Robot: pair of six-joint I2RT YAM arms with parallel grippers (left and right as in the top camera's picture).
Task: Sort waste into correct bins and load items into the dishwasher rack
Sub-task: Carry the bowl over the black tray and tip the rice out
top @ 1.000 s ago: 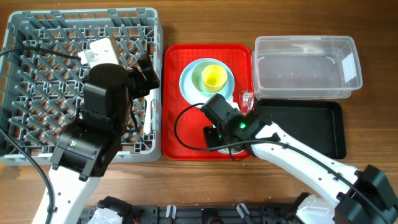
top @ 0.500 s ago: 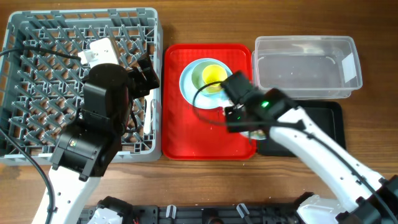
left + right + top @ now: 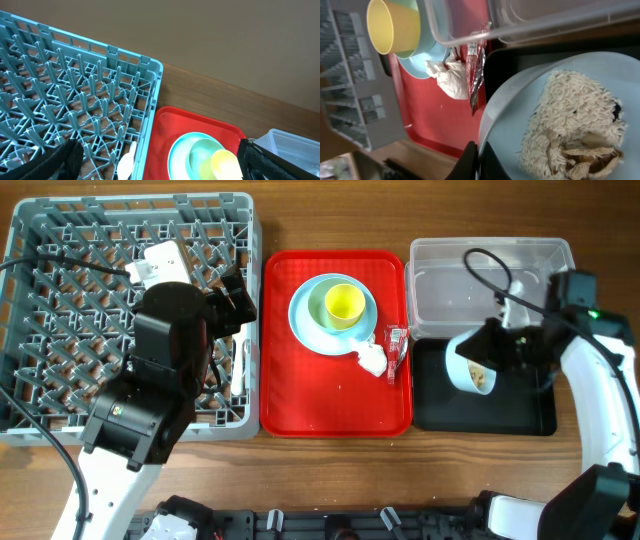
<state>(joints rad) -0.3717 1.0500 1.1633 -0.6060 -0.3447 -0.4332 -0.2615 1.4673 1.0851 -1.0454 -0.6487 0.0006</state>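
Note:
My right gripper [image 3: 492, 352] is shut on the rim of the light blue small bowl [image 3: 468, 366]. It holds the bowl tilted over the black tray [image 3: 525, 408]. The wrist view shows my fingers [image 3: 480, 161] pinching the bowl [image 3: 515, 100], with rice scraps [image 3: 570, 120] inside. The tissue [image 3: 372, 360] and red wrapper [image 3: 398, 345] lie on the red tray [image 3: 330, 402], beside the plate [image 3: 305, 325] that carries the green bowl [image 3: 322, 308] and yellow cup [image 3: 344, 303]. The clear tub [image 3: 490, 290] stands behind. My left gripper [image 3: 160, 167] is open above the rack [image 3: 60, 280].
A white spoon [image 3: 125, 162] lies along the rack's right edge, also seen from overhead [image 3: 240, 365]. A white item [image 3: 160, 265] sits deeper in the rack. The left arm covers the rack's right half. Bare wood runs along the table's front.
My right gripper has carried the blue bowl from the red tray rightward to above the black tray, uncovering the tissue and wrapper. The left arm has not moved.

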